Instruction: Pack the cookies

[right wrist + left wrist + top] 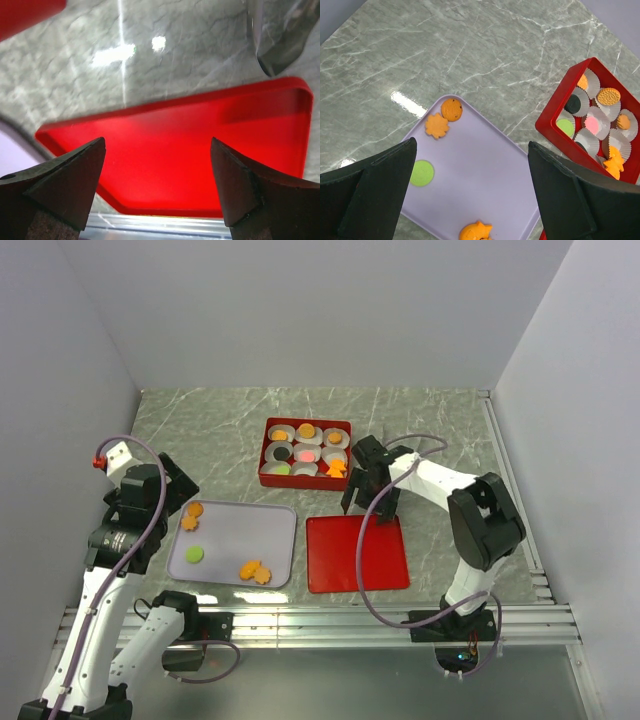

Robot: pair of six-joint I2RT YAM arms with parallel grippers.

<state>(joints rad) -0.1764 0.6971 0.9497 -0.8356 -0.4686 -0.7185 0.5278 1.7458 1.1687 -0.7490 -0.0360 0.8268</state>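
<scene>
Below the right end effector [157, 142] lies the flat red lid [200, 165]. Both jaws are spread wide with nothing between them, so that arm is carrying nothing. From overhead it hangs just beside the near right corner of the red box [265, 455], with the lid on its near side. The lid lying apart from the box looks deliberate to me, since it leaves the cups reachable for filling.

Over on the other side, the left end effector [471, 146] is wide open too and empty, poised high above the lavender tray [485, 175]. Directly beneath it and a little to its left are the loose cookies [437, 125]: a round orange one touching a flower-shaped one, a green disc nearer the left finger, and more orange at the near edge. Ahead and to its right sits the box on the bench [470, 50], most of its white paper cups [618, 141] holding a piece, with orange, black, green and pink all showing.

My read is that the tray is the pick-up zone, the box the destination, and the raised pose gives this arm a clear look before it chooses. About five pieces are left to pack.
</scene>
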